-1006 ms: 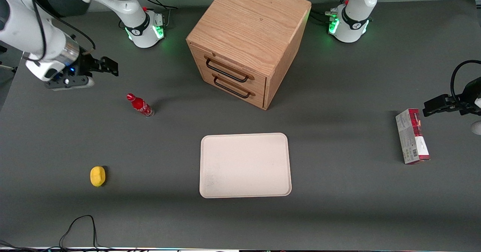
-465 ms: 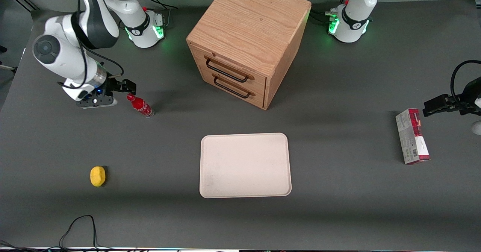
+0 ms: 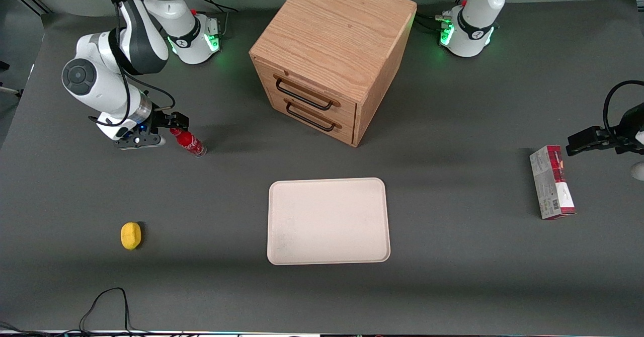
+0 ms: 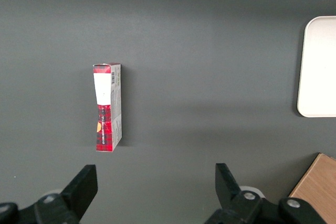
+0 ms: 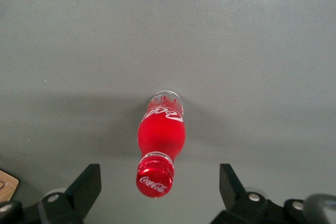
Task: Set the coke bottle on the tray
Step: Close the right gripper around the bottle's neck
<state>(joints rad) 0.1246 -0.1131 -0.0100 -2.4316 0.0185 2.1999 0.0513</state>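
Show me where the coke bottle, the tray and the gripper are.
coke bottle (image 5: 161, 135): right wrist view, red body.
tray (image 3: 328, 221): front view, bare middle of its floor.
gripper (image 5: 160, 182): right wrist view, midway between open fingertips, at the bottle's cap.

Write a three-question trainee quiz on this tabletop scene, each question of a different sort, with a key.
1. True or false: the coke bottle already stands on the tray.
2. Multiple choice: where is the working arm's claw? A) over the tray; B) at the bottle's cap, fingers open on either side of it; C) at the lemon.
3. Fill in: the red-and-grey carton lies toward the ______ arm's end of the table.

Key:
1. False. The bottle stands upright on the bare table; nothing is on the tray.
2. B. The wrist view shows the bottle between the open fingers, not yet gripped.
3. Parked.
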